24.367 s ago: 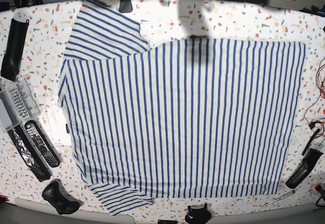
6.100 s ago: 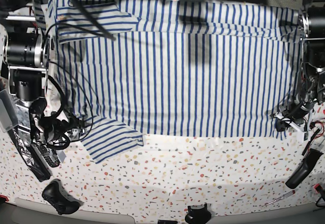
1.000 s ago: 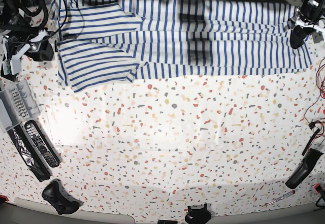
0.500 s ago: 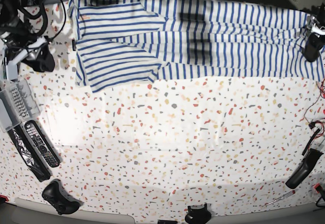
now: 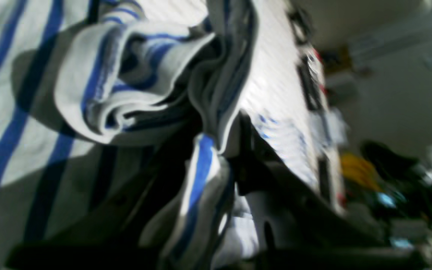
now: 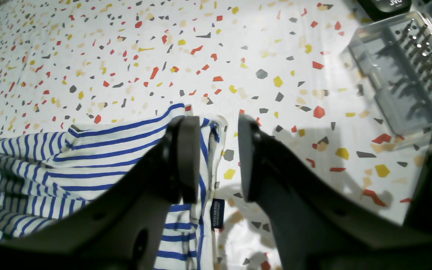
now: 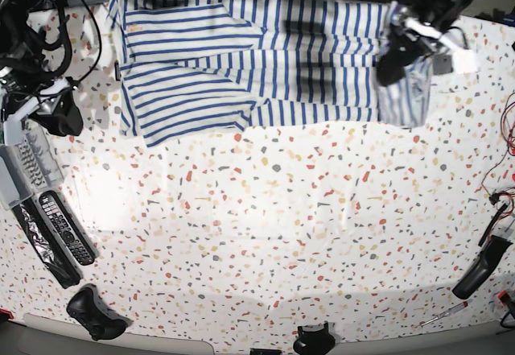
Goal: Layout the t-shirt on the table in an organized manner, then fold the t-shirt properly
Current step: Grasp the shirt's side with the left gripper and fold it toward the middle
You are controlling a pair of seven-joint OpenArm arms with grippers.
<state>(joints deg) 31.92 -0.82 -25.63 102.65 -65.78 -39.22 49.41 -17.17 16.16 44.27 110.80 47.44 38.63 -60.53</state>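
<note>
The t-shirt [image 7: 241,57], white with blue stripes, lies folded into a long band across the far side of the table [image 7: 282,234]. My left gripper [image 7: 393,63] is shut on the shirt's right end, which hangs from it in a bunch above the band. In the left wrist view the crumpled cloth [image 5: 99,86] fills the left and middle of the frame. My right gripper [image 7: 63,117] hovers open just off the shirt's left edge, holding nothing. The right wrist view shows the right gripper [image 6: 215,125] above that edge [image 6: 107,161] and the dark neck tag [image 6: 217,213].
A clear plastic bit box [image 7: 20,166] [image 6: 399,71] sits at the left edge beside two remotes [image 7: 64,226]. A black controller [image 7: 92,311] lies at the front left. Dark tools [image 7: 483,266] and cables line the right edge.
The left gripper has swung from the table's far right edge toward the middle, carrying the shirt's right end over the band. The right gripper has risen and opened.
</note>
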